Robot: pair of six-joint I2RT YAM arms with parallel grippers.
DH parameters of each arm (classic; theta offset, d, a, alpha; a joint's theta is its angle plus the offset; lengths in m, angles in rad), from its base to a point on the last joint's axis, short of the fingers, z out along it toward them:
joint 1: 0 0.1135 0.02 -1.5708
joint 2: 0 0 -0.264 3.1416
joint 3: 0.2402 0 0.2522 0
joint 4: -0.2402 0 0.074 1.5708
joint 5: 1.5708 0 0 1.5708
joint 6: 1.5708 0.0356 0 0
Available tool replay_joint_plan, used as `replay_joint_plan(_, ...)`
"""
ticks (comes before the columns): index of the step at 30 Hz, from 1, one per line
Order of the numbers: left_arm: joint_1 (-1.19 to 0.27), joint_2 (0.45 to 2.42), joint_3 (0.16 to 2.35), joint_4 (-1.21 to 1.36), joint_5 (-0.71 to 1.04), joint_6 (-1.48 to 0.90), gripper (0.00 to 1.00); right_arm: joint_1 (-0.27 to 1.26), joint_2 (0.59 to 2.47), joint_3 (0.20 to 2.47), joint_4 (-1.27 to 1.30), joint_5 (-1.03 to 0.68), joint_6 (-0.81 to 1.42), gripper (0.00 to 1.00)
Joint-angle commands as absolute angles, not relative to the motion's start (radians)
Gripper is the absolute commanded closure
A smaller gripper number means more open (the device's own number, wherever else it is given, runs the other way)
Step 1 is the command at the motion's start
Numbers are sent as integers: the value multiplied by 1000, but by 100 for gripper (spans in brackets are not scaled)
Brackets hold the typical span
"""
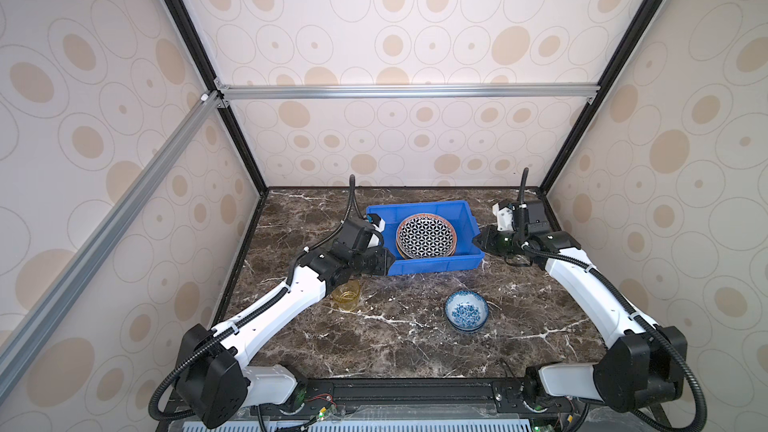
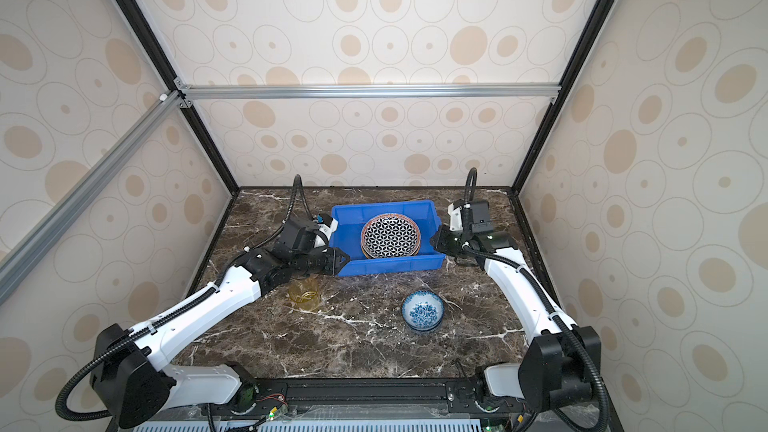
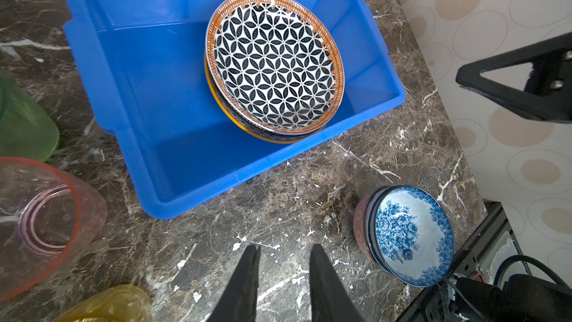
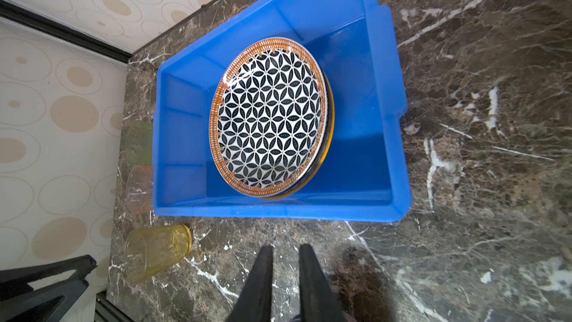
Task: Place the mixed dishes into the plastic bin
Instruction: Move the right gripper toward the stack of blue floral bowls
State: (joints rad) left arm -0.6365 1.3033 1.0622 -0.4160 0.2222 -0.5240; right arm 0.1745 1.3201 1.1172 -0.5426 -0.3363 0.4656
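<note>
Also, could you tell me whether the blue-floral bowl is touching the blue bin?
Apart. Both top views show a stretch of bare marble tabletop between the blue-floral bowl and the front wall of the blue bin.

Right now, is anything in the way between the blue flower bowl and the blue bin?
Nothing visible is. Only bare marble table lies between the blue flower bowl and the blue bin's near wall. The plates already inside sit toward the middle, leaving room beside them.

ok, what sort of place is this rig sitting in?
Likely a lab test booth, not a kitchen: aluminium frame with wallpapered panels, marble-look table, left arm and right arm mounted at its front.
</note>
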Motion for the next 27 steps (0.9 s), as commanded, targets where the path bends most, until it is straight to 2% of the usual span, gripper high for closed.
replay_joint_plan(1, -655, 1316, 1083, -399, 216, -525, 70, 181, 1273, 1105, -617, -315, 425, 80)
replay_joint_plan(19, -686, 1277, 1047, -351, 158, -520, 70, 181, 1099, 1062, -771, -293, 371, 78)
replay_joint_plan(27, -690, 1267, 1031, -348, 184, -544, 69, 181, 1020, 1026, -848, -270, 361, 78)
